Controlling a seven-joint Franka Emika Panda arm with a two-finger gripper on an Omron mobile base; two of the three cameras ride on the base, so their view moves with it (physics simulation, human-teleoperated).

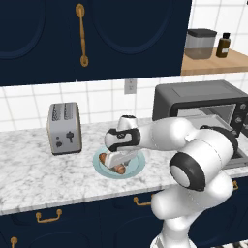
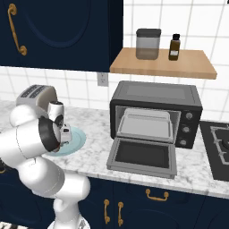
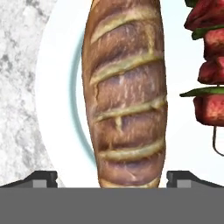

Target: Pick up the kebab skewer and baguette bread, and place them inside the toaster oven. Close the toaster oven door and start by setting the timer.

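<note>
Hovering over the plate (image 1: pixel 138 167) on the counter, the gripper (image 3: pixel 111 177) stands wide apart astride the bread (image 3: pixel 127 92) — its long axis running 12 to 6 — with the skewer (image 3: pixel 210 78) at 3 o'clock.

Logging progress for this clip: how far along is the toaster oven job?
Done: toaster oven door is down. In hand: open gripper straddles the baguette bread on the plate, not gripping. Left: load bread and kebab skewer, close door, set timer.
</note>
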